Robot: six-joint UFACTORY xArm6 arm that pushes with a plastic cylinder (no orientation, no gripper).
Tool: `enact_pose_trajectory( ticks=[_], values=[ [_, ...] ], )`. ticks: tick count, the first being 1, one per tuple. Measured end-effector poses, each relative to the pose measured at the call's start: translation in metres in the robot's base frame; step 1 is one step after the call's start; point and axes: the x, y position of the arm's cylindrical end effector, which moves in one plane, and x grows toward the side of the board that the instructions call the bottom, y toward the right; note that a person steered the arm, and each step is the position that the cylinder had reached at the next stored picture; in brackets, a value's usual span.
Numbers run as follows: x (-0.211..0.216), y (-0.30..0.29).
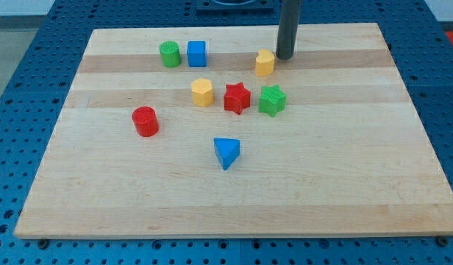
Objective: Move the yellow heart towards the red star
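A pale wooden board [234, 199] lies on a blue perforated table [20, 110].

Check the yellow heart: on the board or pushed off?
On the board. The yellow heart sits on the wooden board near its top edge, my tip just to its right, the red star below it.

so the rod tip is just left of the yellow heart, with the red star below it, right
Not quite: the camera view shows my tip just right of the yellow heart, not left. The red star does sit below the heart, toward the view's bottom.
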Motion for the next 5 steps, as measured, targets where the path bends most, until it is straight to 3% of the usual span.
enact_pose_trajectory(
  ticks=[3,5],
  values=[
    [-0.003,-0.041],
    [0.028,-0.042]
  ],
)
